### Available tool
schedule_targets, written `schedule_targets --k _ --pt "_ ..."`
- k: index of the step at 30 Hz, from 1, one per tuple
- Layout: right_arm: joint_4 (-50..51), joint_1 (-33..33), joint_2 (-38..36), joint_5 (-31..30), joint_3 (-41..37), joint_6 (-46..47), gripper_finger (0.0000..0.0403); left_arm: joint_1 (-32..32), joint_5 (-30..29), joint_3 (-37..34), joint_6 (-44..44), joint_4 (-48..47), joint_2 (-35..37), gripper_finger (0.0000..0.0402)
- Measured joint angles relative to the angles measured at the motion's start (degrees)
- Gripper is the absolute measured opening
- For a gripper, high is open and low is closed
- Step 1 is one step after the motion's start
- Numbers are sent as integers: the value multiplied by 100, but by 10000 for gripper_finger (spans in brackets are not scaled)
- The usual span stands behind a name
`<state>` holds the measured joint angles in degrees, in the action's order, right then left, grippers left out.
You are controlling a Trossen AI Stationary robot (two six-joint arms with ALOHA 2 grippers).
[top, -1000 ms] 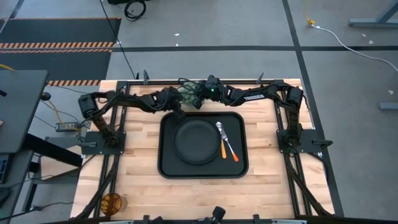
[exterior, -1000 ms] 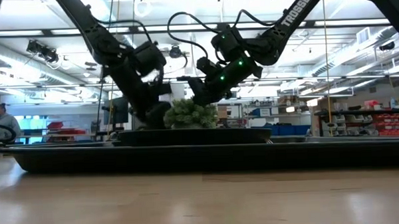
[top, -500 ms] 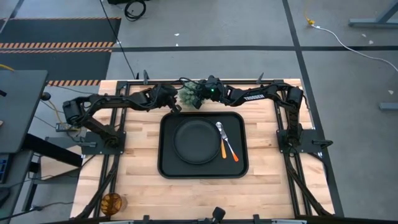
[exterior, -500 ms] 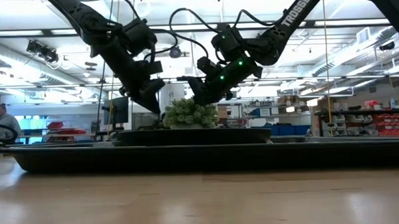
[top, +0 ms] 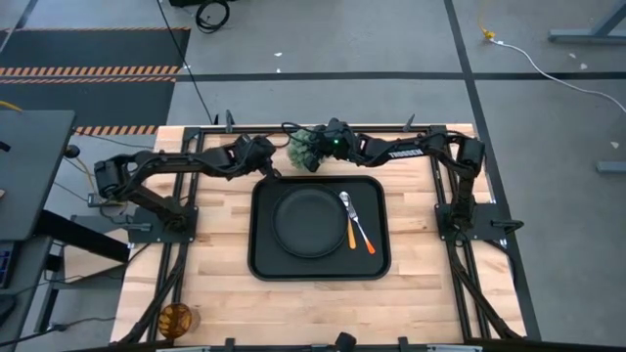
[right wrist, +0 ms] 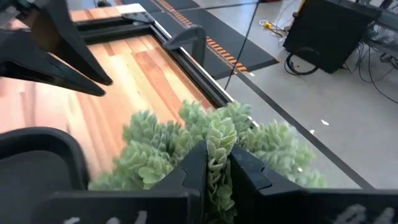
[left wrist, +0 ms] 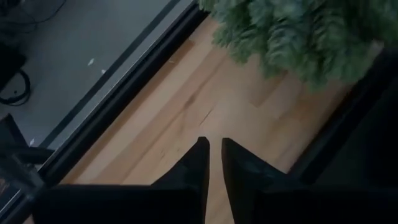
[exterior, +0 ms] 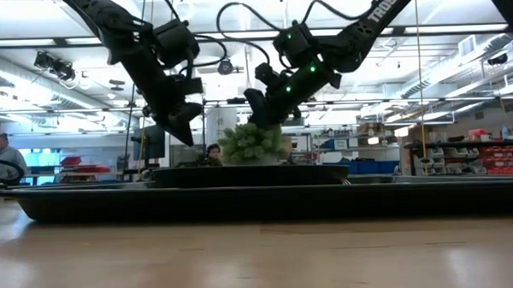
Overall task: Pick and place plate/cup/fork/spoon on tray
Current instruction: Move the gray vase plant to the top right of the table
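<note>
The cup (top: pixel 176 317) stands at the table's near-left corner, off the tray (top: pixel 264 256), nearer the empty, closed left gripper (top: pixel 272 168); the right gripper (top: pixel 311 154) clasps the plant (top: pixel 301 149).

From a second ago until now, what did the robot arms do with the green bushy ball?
The right gripper, shut on the plant ball, has lifted it a little off the table by the tray's far edge. The left gripper has let go of the ball's side, risen and drawn back, empty with fingers nearly together. The plate, fork and spoon stayed on the tray; the cup stayed at the table's near left corner.
</note>
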<state>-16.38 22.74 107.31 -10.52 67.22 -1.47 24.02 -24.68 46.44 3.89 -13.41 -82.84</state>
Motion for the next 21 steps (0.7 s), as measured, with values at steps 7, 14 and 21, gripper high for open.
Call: schedule_targets --k 7,14,21 --pt "346 -187 -327 -54 0 -114 48 -212 -39 1 285 -678 447 48" --pt "1235 -478 -1090 -804 -2 42 48 -706 -256 4 413 -1233 694 48" --pt "1505 -653 -2009 -1865 -662 260 48 -954 -257 4 -150 -1057 688 48"
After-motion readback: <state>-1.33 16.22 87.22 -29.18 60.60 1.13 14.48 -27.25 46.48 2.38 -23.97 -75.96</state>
